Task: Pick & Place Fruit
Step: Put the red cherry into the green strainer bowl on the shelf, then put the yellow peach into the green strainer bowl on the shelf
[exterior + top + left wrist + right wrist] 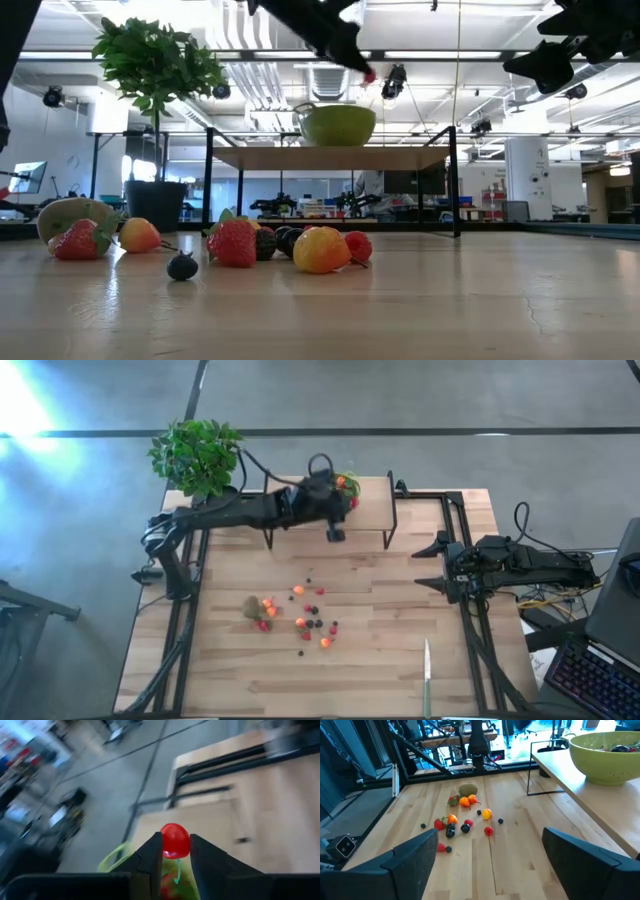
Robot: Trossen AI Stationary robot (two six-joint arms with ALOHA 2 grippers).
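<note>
A small round red toy berry [175,840] is pinched between the left gripper [175,854] fingers, above the lime-green round bowl [339,124] on the raised wooden shelf [372,515]. Remaining small toy fruits [300,615] are scattered on the table, well in front of the bowl. The right gripper [487,855] is held wide, empty, off to the bowl's right.
</note>
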